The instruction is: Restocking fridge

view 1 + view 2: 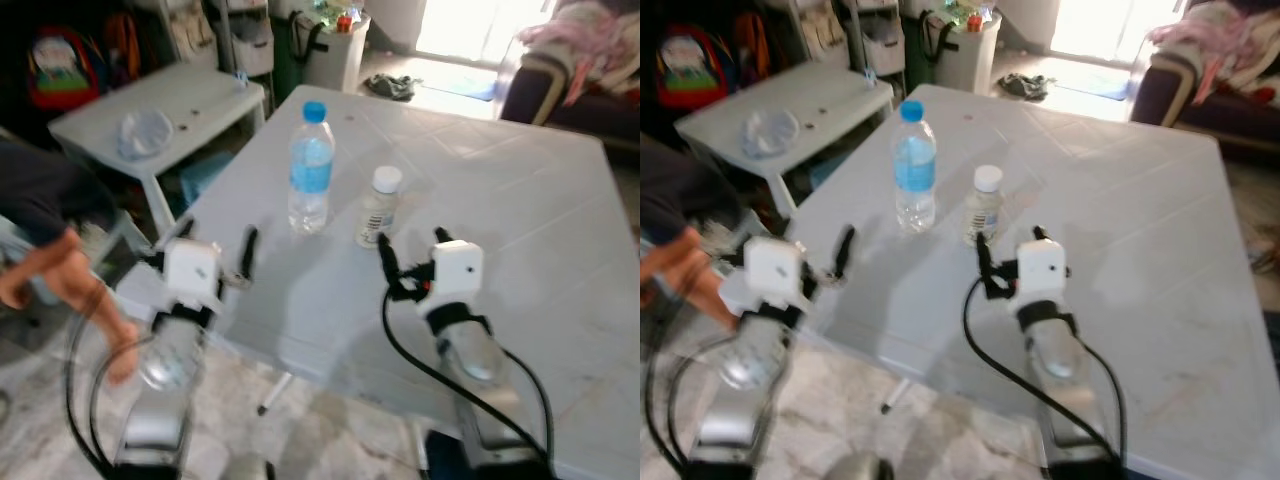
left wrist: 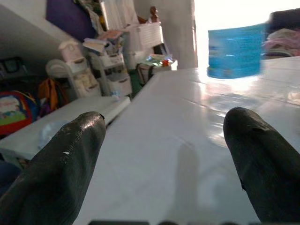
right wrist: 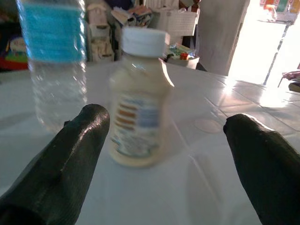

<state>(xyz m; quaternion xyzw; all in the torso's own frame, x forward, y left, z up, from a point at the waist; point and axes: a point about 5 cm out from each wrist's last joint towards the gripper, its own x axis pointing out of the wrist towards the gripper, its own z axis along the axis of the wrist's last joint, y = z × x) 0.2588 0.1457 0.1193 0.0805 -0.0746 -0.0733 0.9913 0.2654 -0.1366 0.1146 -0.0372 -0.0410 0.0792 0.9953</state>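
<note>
Directly ahead of our right gripper (image 1: 412,250), whose fingers are spread and empty, the small white-capped bottle (image 1: 379,207) stands upright on the white table (image 1: 520,200). We note the water bottle (image 1: 311,170) just beside it, nearer our left gripper (image 1: 247,256), also spread wide.

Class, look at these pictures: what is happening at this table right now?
A humanoid robot stands at a white table. Its right gripper, fingers open, is lined up on a small white-capped bottle but not touching it. Its left gripper, also open, hovers near the table's edge, short of a blue-capped water bottle. Both bottles stand upright, unheld.
</note>
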